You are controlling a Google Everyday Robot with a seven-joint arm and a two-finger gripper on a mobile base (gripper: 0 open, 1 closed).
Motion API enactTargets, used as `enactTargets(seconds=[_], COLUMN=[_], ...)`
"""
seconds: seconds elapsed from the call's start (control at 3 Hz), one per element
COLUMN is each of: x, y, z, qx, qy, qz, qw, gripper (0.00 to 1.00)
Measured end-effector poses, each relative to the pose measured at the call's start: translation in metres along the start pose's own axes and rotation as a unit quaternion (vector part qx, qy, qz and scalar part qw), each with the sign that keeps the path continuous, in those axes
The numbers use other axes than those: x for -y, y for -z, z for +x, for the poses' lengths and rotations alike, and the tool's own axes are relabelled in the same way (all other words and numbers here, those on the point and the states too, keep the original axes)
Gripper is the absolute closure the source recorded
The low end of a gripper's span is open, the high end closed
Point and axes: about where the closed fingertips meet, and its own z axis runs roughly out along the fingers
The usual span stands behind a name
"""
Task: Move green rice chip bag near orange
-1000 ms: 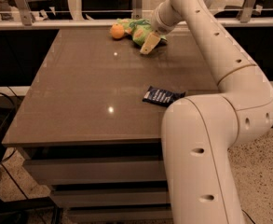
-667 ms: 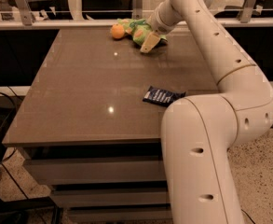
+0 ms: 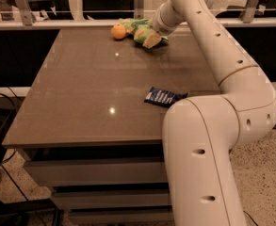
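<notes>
Unmoved at far edge, gripper [image 3: 152, 38], green rice chip bag [image 3: 136, 28], orange [image 3: 118, 31]

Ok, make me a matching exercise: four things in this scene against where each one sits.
1 orange
2 green rice chip bag
3 dark-blue packet
4 end effector

a near side of the table, right
b far edge, left of the bag
c at the bag's right end
d between orange and end effector

Pairs: 1-b, 2-d, 3-a, 4-c
</notes>
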Motion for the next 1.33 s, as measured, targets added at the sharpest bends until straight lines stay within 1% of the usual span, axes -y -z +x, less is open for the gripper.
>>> enactTargets(seconds=[0.33,0.67,1.0,1.33], x=[-0.002,0.002,0.012,0.023], y=[-0.004,0.005,0.026,0.049], z=[0.0,-0.004,-0.012,-0.016], qx=[0.0,-0.008,-0.011,-0.016], qy=[0.0,0.012,0.025,0.031], qz=[-0.003,0.004,0.02,0.046], qw=[1.0,0.9999,0.9994,0.9983], gripper=[0.22,0.01,0.0,0.0])
